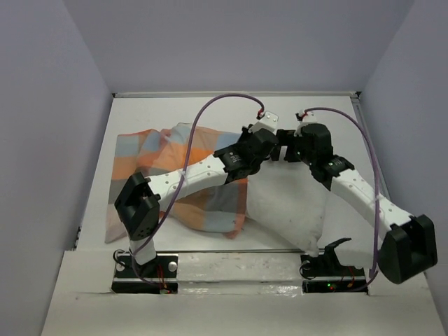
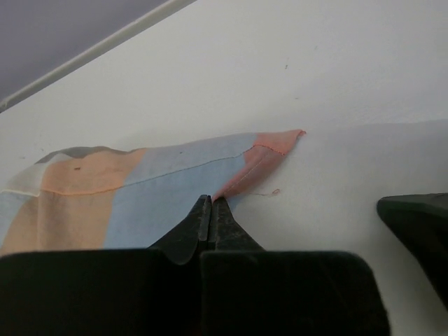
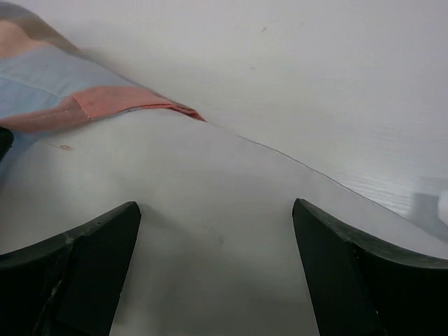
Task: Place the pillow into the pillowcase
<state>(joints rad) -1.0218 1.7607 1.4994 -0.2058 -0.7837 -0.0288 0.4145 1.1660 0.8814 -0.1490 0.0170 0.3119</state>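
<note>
The pillow (image 1: pixel 287 203) lies partly under the pillowcase (image 1: pixel 150 150), which spreads off to the pillow's left. At the pillow's far edge the left gripper (image 2: pixel 211 210) is closed, pinching the case's hem. Just to its right, the right gripper (image 3: pixel 215 210) gapes wide over bare pillow, holding nothing.

Pillow (image 1: pixel 287 210) is seen on the table (image 1: pixel 336 112), with the checked pillowcase (image 1: pixel 143 150) bunched against its left side and crossed by the left forearm. Left end effector (image 1: pixel 269 140) and right end effector (image 1: pixel 294 145) are held close together at the pillow's far edge. Jaw state can't be resolved from above.
</note>
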